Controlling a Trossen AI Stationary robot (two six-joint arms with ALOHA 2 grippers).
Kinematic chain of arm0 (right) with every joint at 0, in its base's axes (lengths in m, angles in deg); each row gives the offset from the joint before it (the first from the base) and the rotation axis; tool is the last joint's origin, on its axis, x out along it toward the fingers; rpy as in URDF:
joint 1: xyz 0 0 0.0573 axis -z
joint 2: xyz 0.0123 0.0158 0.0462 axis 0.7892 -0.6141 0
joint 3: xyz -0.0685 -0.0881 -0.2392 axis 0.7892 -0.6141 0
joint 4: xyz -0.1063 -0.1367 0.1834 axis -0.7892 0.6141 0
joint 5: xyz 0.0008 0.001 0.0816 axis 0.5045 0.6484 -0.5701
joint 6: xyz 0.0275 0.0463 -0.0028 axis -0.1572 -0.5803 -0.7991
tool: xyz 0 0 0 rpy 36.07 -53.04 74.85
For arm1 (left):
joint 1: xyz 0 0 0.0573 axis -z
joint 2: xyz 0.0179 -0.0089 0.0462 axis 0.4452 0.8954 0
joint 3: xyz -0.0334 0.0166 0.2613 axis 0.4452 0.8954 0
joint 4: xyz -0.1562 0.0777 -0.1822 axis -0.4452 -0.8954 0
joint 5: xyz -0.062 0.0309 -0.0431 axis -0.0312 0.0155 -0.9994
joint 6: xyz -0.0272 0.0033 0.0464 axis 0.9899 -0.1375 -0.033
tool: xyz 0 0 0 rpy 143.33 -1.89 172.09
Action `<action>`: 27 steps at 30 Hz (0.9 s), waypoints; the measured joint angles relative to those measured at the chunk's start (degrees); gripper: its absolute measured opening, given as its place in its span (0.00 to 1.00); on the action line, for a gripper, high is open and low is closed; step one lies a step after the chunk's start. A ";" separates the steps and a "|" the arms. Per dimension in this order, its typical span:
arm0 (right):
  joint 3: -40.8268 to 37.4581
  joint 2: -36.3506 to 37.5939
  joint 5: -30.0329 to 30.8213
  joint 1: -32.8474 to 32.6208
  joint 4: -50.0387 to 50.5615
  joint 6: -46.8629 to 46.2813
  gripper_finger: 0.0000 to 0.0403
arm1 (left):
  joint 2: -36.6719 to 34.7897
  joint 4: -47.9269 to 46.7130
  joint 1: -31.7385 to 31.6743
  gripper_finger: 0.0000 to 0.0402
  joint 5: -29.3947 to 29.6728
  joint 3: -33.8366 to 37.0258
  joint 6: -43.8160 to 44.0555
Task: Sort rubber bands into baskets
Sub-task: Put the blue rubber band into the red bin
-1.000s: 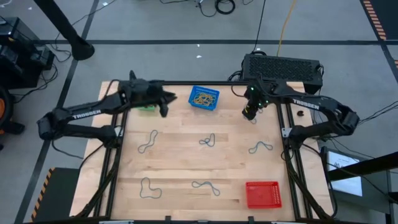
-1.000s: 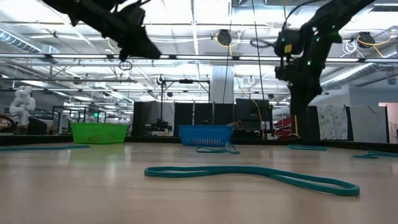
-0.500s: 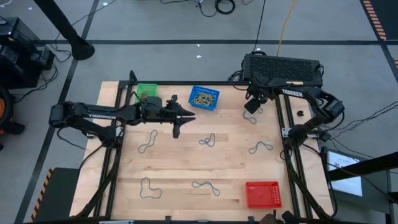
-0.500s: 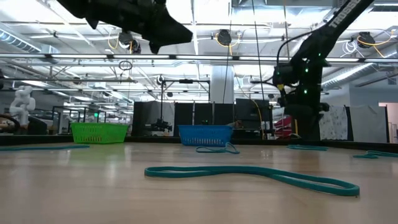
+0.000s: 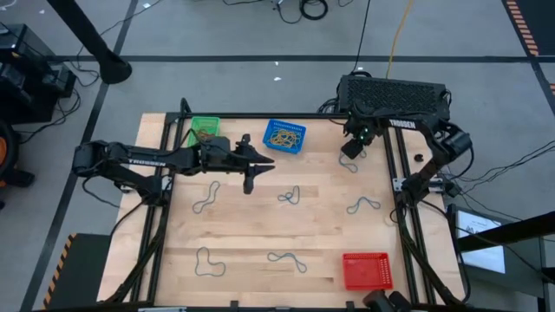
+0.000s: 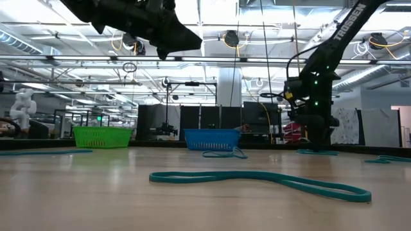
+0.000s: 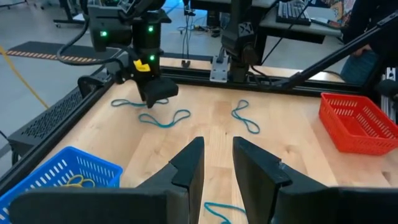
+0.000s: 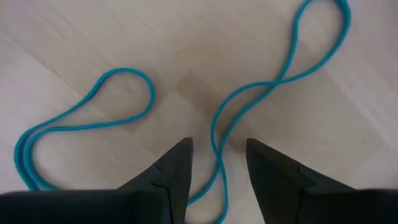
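My right gripper [image 8: 217, 171] is open, low over the table's far right part [image 5: 351, 153]. Its two fingers stand on either side of both strands of a teal rubber band [image 8: 219, 140] that lies flat on the wood [image 5: 349, 165]. My left gripper [image 7: 216, 163] is open and empty, high above the table's far middle [image 5: 263, 164], pointing toward the right arm. The green basket [image 5: 204, 130] and the blue basket [image 5: 284, 136], which holds yellow-tan bands, stand at the far edge. The red basket [image 5: 367, 269] stands at the near right.
Several more teal bands lie loose on the wood: left of middle [image 5: 205, 197], middle [image 5: 289, 196], right [image 5: 362, 205], and near the front [image 5: 208, 263] [image 5: 286, 258]. A black vented box [image 5: 395, 94] stands behind the far right edge.
My left gripper has swung from over the green basket toward the table's right and a little nearer, then has slowed. My right gripper has gone down toward the teal band at the far right, its arm folding back.
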 joint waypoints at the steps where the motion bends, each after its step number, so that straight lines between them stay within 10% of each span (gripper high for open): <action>1: 0.15 -0.49 -0.38 0.06 -0.03 0.34 0.36 | 0.00 0.02 0.00 0.23 0.00 0.00 -0.02; 15: -0.01 -0.14 0.54 -0.48 1.55 3.92 0.02 | 0.00 -0.69 0.00 0.22 0.26 0.00 -0.46; 27: -0.21 9.82 1.29 -0.59 4.92 -0.41 0.00 | 1.25 -0.23 0.48 0.22 -2.34 -0.01 -3.67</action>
